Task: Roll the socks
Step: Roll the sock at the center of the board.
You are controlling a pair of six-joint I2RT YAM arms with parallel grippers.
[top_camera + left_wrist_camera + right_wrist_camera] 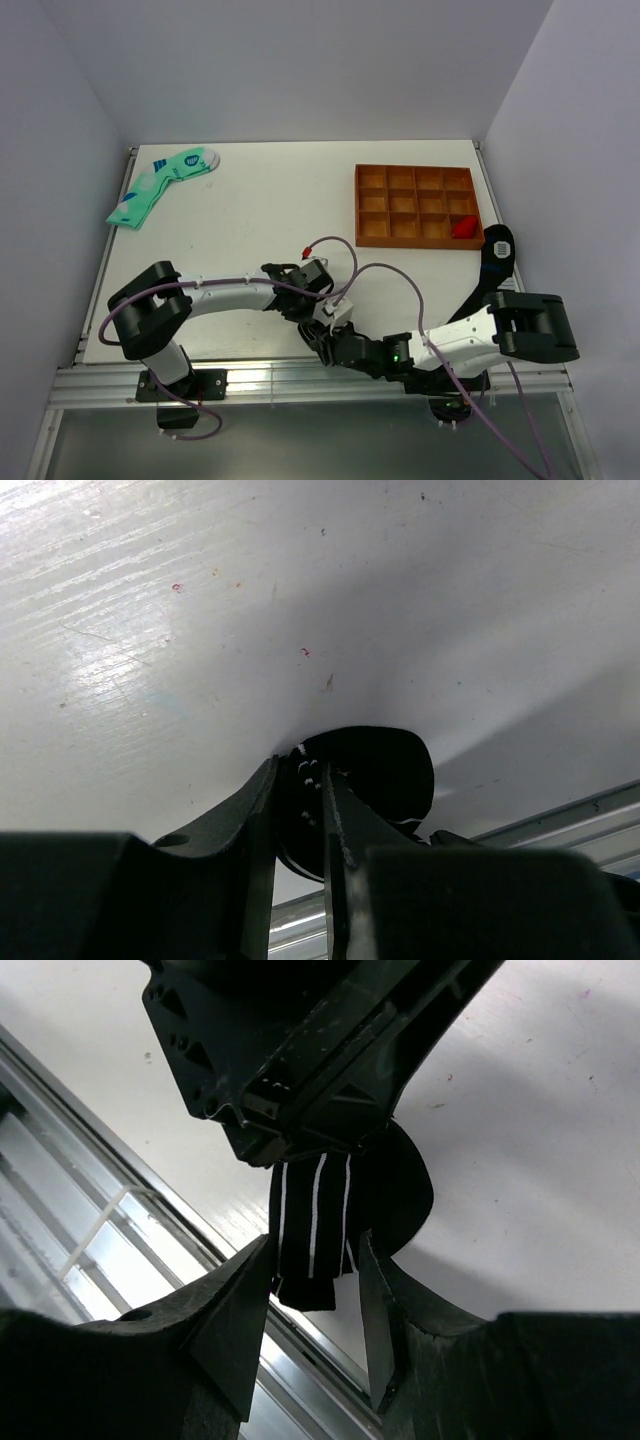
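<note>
My left gripper (300,772) is shut on a black sock with thin white stripes (385,770), bunched into a rounded fold just above the white table near its front edge. In the right wrist view the striped end of this sock (312,1225) hangs below the left gripper, between the spread fingers of my right gripper (315,1260), which is open around it. From above, both grippers meet at the front centre: the left gripper (322,305) and the right gripper (326,345). A second black sock (497,252) lies at the table's right edge.
An orange compartment tray (420,244) stands at the back right with a red piece (464,228) in its near right cell. Mint-green socks (160,185) lie at the back left. The metal rail of the table's front edge (120,1220) runs right below the grippers.
</note>
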